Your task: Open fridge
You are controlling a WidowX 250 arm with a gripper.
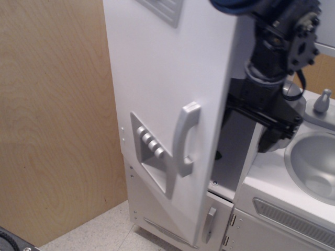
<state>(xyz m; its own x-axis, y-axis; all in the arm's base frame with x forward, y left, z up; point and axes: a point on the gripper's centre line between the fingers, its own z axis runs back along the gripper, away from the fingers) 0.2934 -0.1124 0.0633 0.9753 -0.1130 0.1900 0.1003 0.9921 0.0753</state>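
The fridge (162,68) is a tall silver-white cabinet. Its big door stands ajar, swung out towards the camera, with a curved silver handle (186,138) and a recessed button panel (152,154). A dark gap shows behind the door's free edge. My black gripper (248,130) is in that gap, just right of the door edge, with jaws spread and nothing between them. Its right finger (272,141) hangs over the counter edge. Its left finger is partly hidden behind the door edge; I cannot tell if it touches the door.
Below the big door is a smaller door with a short handle (209,222). A low cabinet with a round sink (316,162) and a small faucet (322,102) stands at the right. A wooden panel (52,130) is at the left, speckled floor (99,232) below.
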